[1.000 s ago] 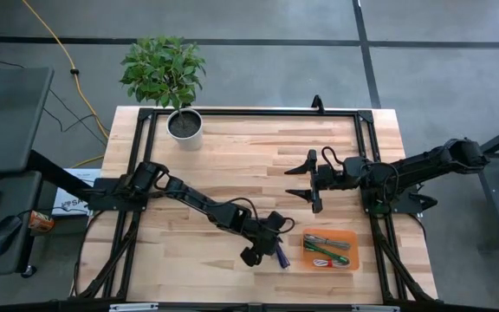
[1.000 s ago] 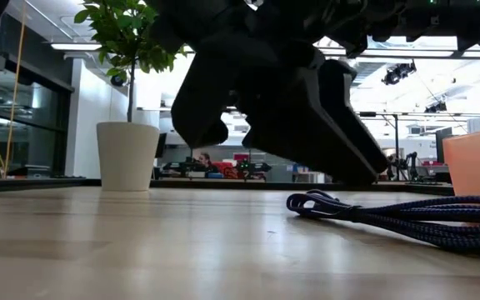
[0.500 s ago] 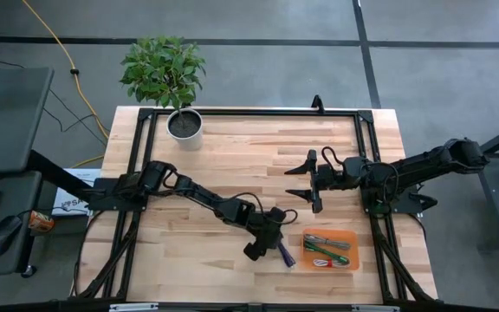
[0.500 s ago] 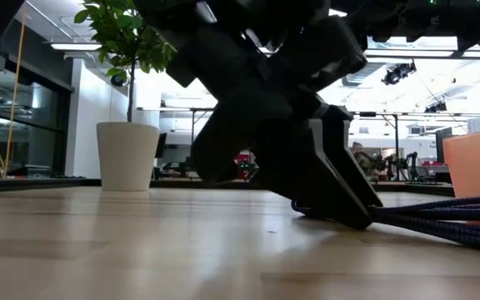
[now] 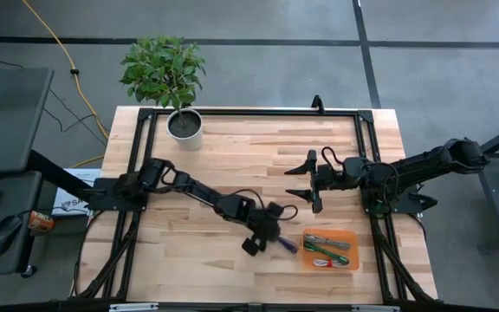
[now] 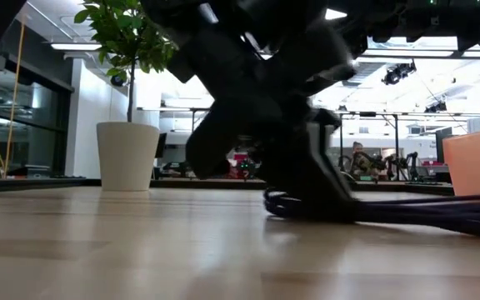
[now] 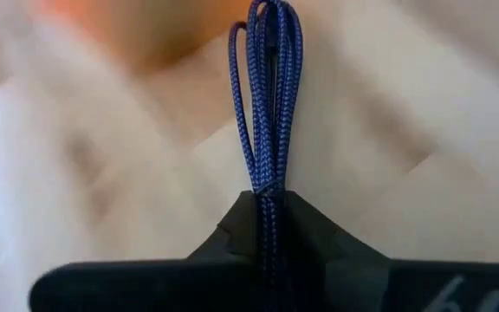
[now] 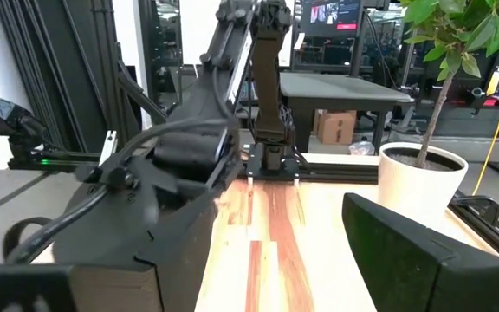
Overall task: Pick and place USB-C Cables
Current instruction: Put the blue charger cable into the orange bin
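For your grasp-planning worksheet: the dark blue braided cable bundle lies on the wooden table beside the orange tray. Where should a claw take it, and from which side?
Grip the dark blue braided cable bundle near one end, coming down from above with the jaws across its width. It lies flat as a slim bunch of parallel strands, so closing crosswise gathers them all. The left claw is shut on it that way, beside the orange tray.

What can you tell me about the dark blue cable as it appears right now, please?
The dark blue cable is a slim braided cord folded into a short bundle of several parallel strands that end in a rounded loop. The left wrist view shows the left gripper shut on one end, the looped end sticking out past the fingers toward the orange tray. In the low view the bundle stretches along just at the wooden table surface; whether it rests on the wood or is slightly lifted cannot be told.
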